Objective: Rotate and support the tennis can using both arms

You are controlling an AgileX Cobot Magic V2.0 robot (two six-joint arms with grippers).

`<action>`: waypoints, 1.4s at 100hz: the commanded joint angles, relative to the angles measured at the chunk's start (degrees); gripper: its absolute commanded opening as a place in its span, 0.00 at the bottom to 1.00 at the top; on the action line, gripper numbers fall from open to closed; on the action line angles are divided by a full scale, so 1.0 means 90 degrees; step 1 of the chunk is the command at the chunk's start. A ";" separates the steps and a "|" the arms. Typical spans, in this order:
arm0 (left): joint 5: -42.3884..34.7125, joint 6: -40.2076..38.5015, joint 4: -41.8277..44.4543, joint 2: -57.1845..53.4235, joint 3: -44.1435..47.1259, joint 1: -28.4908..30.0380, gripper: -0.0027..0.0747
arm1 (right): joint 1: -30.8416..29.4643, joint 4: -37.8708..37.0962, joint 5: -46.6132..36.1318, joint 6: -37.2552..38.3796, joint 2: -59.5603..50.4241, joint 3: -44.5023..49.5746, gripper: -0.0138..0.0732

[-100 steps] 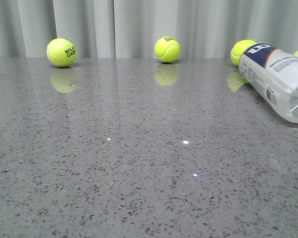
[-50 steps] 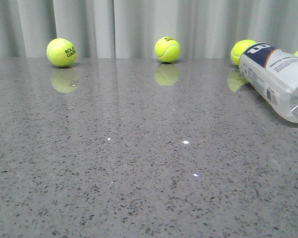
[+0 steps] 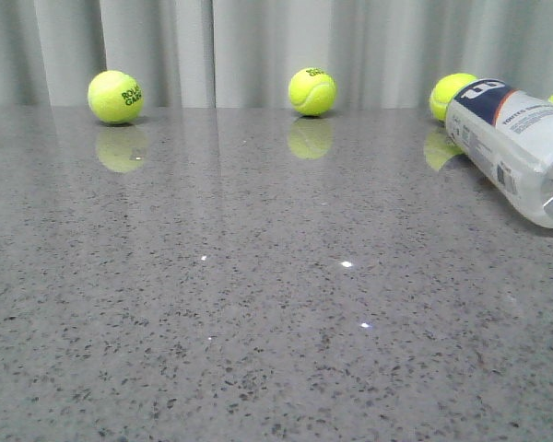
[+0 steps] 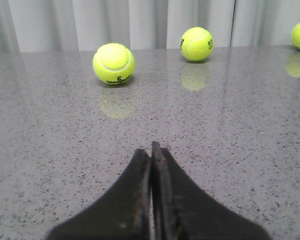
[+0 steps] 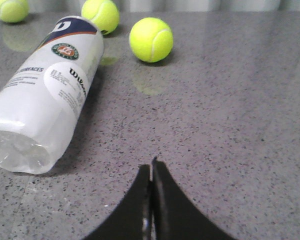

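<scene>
While the tennis can (image 3: 521,147) is lying on its side at the frame's right edge, both grippers, left gripper (image 4: 151,150) and right gripper (image 5: 151,167), are sitting closed; they should open wide before reaching.

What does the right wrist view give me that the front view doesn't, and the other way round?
Only the right wrist view shows the right hand, its fingers closed together and apart from the tennis can, plus the can's round emblem and clear end. Only the front view shows two tennis balls at the far left and centre, with no hand visible. Both show the can lying on its side on the grey table.
</scene>
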 commanded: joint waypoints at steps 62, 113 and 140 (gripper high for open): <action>-0.0489 -0.0083 -0.0017 -0.0214 0.0277 -0.0044 0.01 | 0.0901 0.1801 0.2345 -0.0028 0.5642 -0.5105 0.88; -0.0489 -0.0083 -0.0017 -0.0214 0.0277 -0.0044 0.01 | 0.0881 0.2409 0.2940 0.0001 0.8506 -0.6508 0.83; -0.0489 -0.0083 -0.0017 -0.0214 0.0277 -0.0044 0.01 | 0.1079 0.2409 0.3686 -0.0959 0.8511 -0.7169 0.24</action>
